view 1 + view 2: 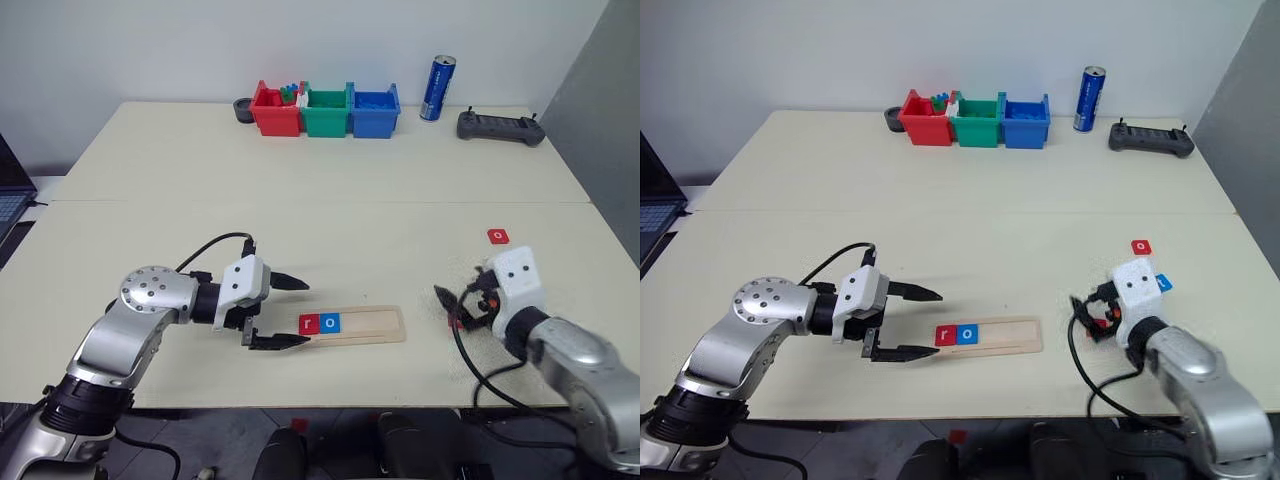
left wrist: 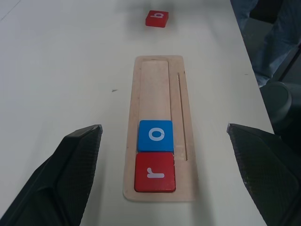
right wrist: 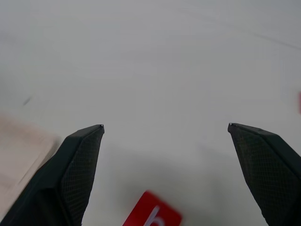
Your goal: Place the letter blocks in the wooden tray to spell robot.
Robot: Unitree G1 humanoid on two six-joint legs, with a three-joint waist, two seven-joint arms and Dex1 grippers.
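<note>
Two letter blocks seated: red r (image 2: 155,172), blue o (image 2: 155,135), at the wooden tray (image 1: 375,324)'s left end.
I've got both jaws wide, empty: left gripper (image 1: 290,313) at tray's 9 o'clock, right gripper (image 3: 164,136) over the red b (image 3: 151,216) at 3 o'clock, probably next.

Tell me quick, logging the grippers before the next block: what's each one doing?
Left gripper: open, empty, at the wooden tray end.
Right gripper: open, empty, above a red letter block.
</note>
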